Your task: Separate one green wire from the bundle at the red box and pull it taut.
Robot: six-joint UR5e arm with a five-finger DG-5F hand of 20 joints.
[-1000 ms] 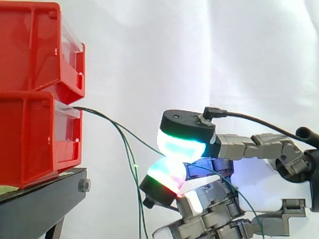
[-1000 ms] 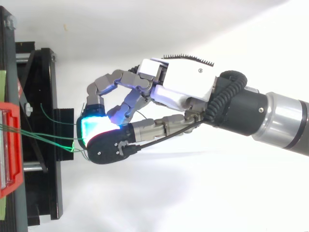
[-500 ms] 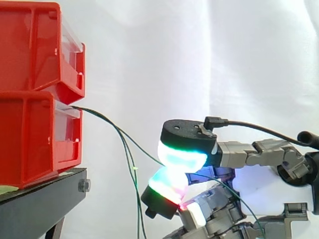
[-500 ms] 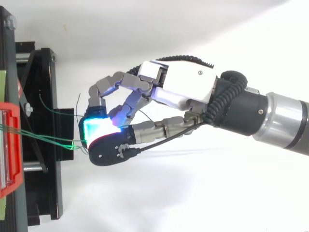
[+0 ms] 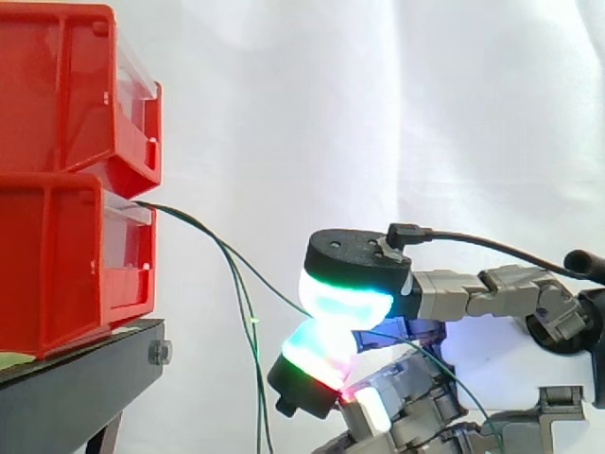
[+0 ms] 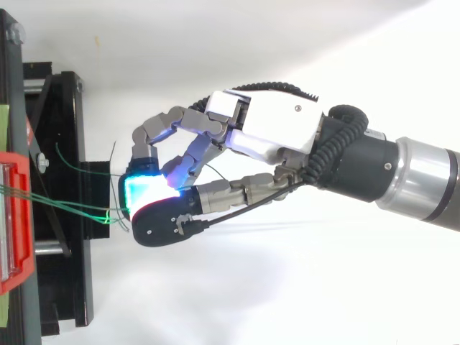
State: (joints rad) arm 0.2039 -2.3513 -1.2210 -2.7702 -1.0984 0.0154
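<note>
- Two red bins point(image 5: 66, 218) stacked on a black stand point(image 5: 85, 378), at the left in the side view.
- Hand point(image 6: 267, 136) sits right of the bins, apart from them. Fingers curled, glowing pads point(image 5: 345, 295) pinching one green wire point(image 5: 269, 286).
- That wire runs from the lower bin's front to the pads in a slight curve.
- Rest of the bundle point(image 5: 259, 397) hangs loose between stand and hand.

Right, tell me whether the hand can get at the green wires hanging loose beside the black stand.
Likely yes for reach: the hanging green wires dangle just beyond the hand with nothing between, but its fingertips are pinched on one thin green wire.
</note>
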